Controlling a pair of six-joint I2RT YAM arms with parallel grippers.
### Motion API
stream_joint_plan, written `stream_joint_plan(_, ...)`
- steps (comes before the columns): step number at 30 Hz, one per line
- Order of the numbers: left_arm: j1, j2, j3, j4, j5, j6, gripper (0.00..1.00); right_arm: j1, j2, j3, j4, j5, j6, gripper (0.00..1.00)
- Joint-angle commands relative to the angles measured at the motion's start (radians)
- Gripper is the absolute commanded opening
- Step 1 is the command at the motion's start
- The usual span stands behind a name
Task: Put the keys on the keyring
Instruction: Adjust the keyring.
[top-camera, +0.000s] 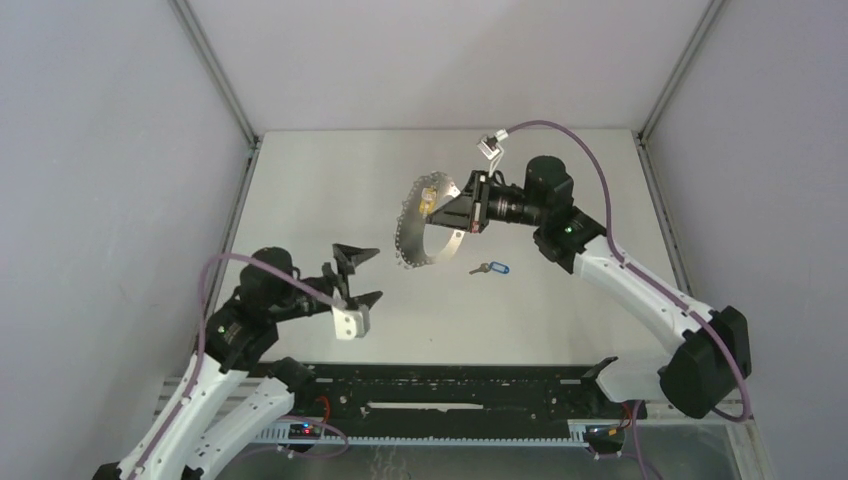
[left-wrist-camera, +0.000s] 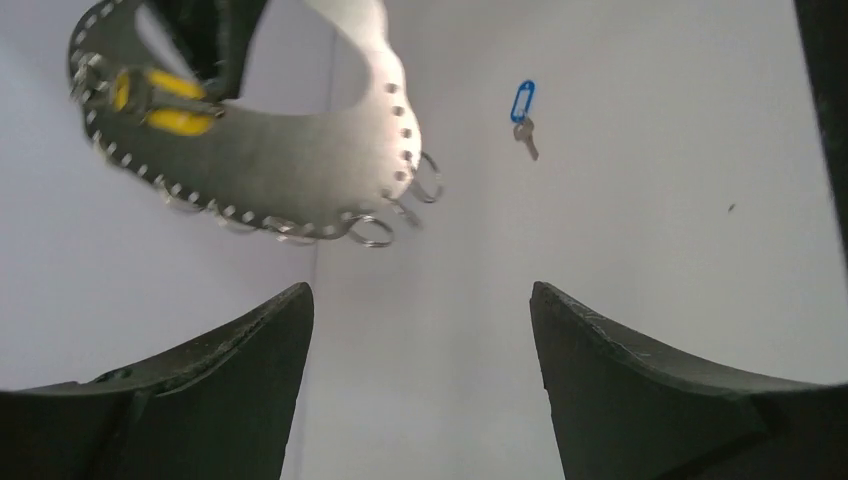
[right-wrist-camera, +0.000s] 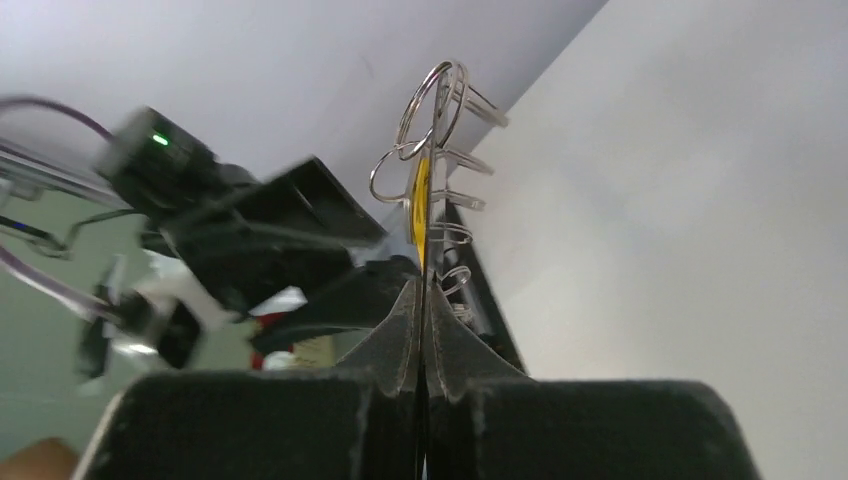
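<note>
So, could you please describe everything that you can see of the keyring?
The keyring is a wide, thin hoop, a flat band that looks like dull grey metal, with small holes along one edge and small wire loops hanging there. The right gripper, shut, pinches it and holds it raised over the table. The yellow-headed key lies against the band.

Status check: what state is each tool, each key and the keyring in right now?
left tool: open, empty.
right tool: shut on the keyring.
keyring: held off the table, gripped at its band.
yellow key: on the keyring, up with it.
blue key: loose, lying on the table.
</note>
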Motion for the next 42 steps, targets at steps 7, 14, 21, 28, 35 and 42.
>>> stream_joint_plan(7,-0.051,-0.095,-0.379,0.694,0.000,0.685,0.84,-0.024,0.064,0.112,0.014,-0.199,0.280,0.00)
stream_joint_plan(14,-0.063,-0.033,-0.447,0.933,0.084,0.778,0.84,-0.001,0.084,0.116,0.018,-0.188,0.333,0.00)
stream_joint_plan(21,-0.074,-0.029,-0.447,0.870,0.189,0.897,0.78,0.012,0.095,0.128,0.009,-0.162,0.341,0.00)
stream_joint_plan(28,-0.075,-0.017,-0.409,0.710,0.222,1.027,0.58,0.025,0.107,0.132,-0.005,-0.157,0.335,0.00)
stream_joint_plan(35,-0.074,0.004,-0.377,0.680,0.214,0.990,0.21,0.030,0.108,0.141,-0.063,-0.156,0.284,0.00)
stream_joint_plan(42,-0.076,-0.042,-0.286,0.540,0.231,0.706,0.00,0.003,0.069,0.177,-0.168,-0.135,0.116,0.25)
